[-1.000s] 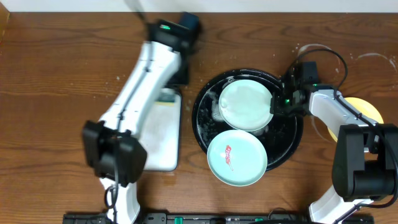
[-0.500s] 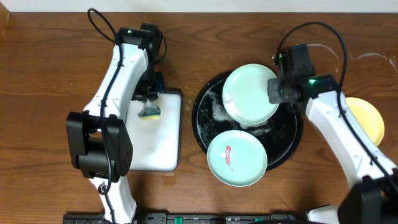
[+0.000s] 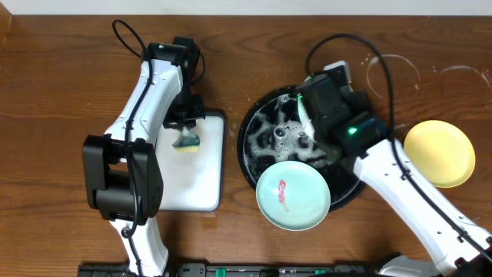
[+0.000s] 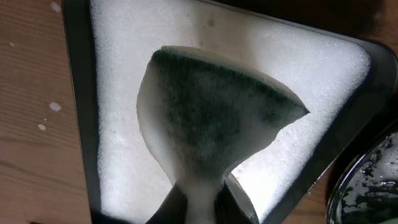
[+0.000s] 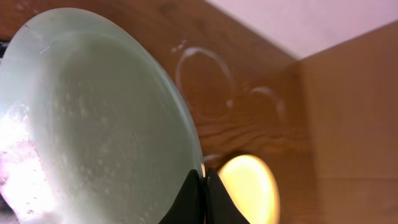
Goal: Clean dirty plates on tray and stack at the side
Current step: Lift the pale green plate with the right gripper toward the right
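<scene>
Right gripper point(image 5: 200, 186) is pinched on the rim of the mint plate point(image 5: 93, 118). The plate was near flat half a second ago and is now tipped on edge over the tray point(image 3: 244, 150), baring the suds. It looks washed and draining. The smeared plate point(image 3: 292, 196) sits at the tray's front, still dirty. Left gripper point(image 4: 198, 208) clamps the sponge point(image 4: 211, 118) over the white tray point(image 4: 323, 68) and has moved lower.

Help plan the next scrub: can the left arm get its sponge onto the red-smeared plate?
Probably yes: the smeared plate lies uncovered at the black tray's front rim, with nothing between it and the left gripper.
</scene>
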Tool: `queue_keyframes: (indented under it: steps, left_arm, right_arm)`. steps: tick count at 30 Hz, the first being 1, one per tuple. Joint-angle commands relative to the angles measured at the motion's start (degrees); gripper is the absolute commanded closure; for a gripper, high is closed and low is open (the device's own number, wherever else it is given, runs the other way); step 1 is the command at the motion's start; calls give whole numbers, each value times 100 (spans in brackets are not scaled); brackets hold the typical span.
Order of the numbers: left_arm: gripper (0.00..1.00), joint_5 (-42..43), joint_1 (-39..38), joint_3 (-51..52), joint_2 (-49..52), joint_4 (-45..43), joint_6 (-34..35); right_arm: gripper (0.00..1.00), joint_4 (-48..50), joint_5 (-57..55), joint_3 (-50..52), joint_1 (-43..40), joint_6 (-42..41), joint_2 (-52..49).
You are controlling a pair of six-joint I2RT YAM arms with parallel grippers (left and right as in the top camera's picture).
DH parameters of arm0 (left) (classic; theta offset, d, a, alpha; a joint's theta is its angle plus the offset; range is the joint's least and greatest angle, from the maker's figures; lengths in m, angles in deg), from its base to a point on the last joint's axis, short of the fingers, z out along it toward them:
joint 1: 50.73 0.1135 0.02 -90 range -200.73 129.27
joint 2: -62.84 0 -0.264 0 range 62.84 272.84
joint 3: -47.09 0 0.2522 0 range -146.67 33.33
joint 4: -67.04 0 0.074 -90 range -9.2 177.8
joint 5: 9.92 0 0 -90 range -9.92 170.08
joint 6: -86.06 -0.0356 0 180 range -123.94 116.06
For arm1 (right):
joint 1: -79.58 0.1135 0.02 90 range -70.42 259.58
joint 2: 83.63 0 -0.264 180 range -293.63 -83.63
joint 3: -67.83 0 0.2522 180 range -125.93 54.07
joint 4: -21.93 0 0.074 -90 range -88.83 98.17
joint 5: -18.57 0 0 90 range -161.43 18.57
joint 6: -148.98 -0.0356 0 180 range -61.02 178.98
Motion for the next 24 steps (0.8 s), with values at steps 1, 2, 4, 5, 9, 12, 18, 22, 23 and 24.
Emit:
queue_keyframes:
  steps: [1,2,4,5,9,12,18,22,23,24]
  left_arm:
    - [91,37,35,17,44,2,-57]
    - [91,35,35,17,44,2,-57]
    - [89,35,35,17,44,2,-57]
    - [90,35,35,17,44,2,-57]
    - [90,35,35,17,44,4,-57]
    - [90,37,35,17,44,2,-57]
    - [90,37,35,17,44,-15,-57]
    - [89,37,35,17,44,-13,-57]
    - [90,37,35,17,44,-11,-57]
    - [90,37,35,17,44,-11,-57]
  right_arm:
    - [99,28,-1091,-70,369,474,90]
    - [99,28,-1215,-70,468,505,90]
    - [99,28,-1405,-70,629,507,90]
    - [99,26,-1486,-70,691,509,90]
    - [99,24,-1652,-70,964,704,90]
    - [99,22,-1676,-70,1080,780,90]
    - [99,24,-1888,-70,1154,780,90]
    - [99,44,-1886,-70,1152,780,90]
    - [99,48,-1886,-70,1150,782,90]
    - [99,61,-1886,-70,1147,813,90]
